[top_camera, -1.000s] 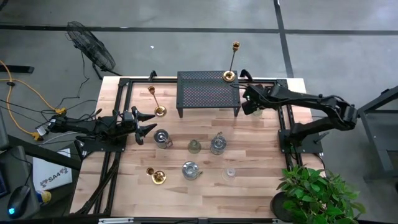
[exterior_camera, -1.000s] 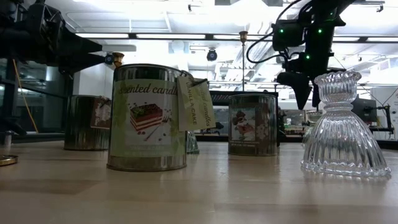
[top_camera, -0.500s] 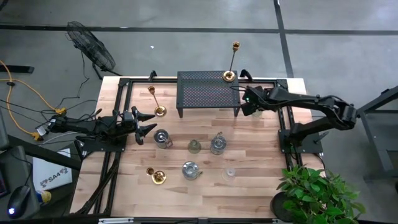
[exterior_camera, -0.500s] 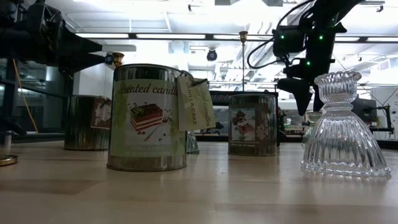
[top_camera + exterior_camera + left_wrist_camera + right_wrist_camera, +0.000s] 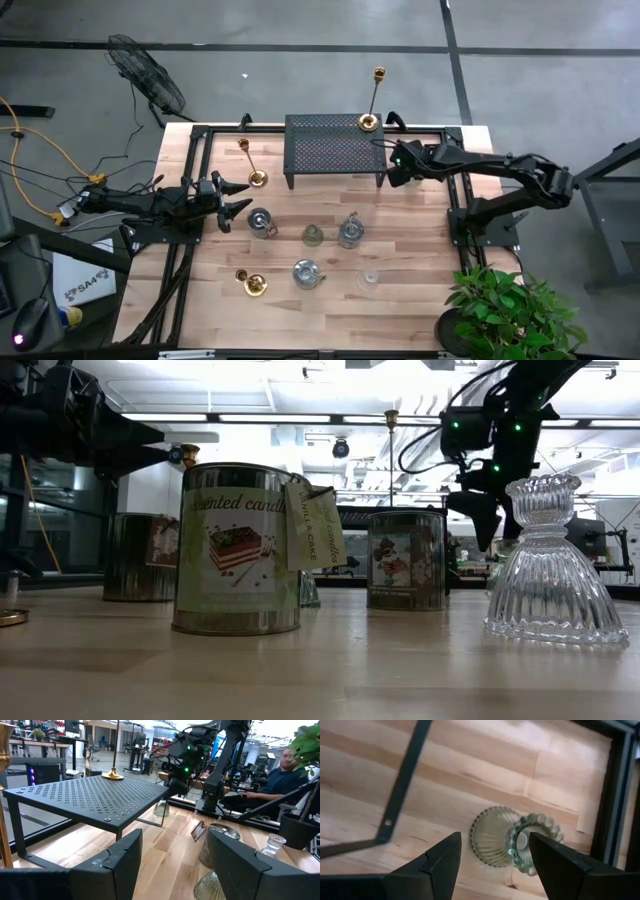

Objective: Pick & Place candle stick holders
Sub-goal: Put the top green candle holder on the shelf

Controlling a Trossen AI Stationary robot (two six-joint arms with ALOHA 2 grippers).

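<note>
Three gold stick holders show in the high view. One (image 5: 369,121) stands on the black mesh stand (image 5: 335,150), one (image 5: 257,178) stands left of the stand, and one (image 5: 255,285) stands near the front. Clear glass holders stand on their bases mid-table (image 5: 313,235), front (image 5: 370,278) and by the stand's right end (image 5: 512,837). My right gripper (image 5: 395,165) hangs open above that last one, and its fingers (image 5: 442,865) touch nothing. My left gripper (image 5: 235,200) is open and empty at the table's left, and its own view shows the gap between its fingers (image 5: 174,837).
Three candle tins (image 5: 260,222), (image 5: 349,232), (image 5: 305,272) stand among the glass holders mid-table. The mesh stand's leg (image 5: 400,790) is close beside my right gripper. A potted plant (image 5: 510,310) is at the front right corner. A person (image 5: 285,770) sits beyond the table.
My right gripper has come down a little and stays open above the glass holder.
</note>
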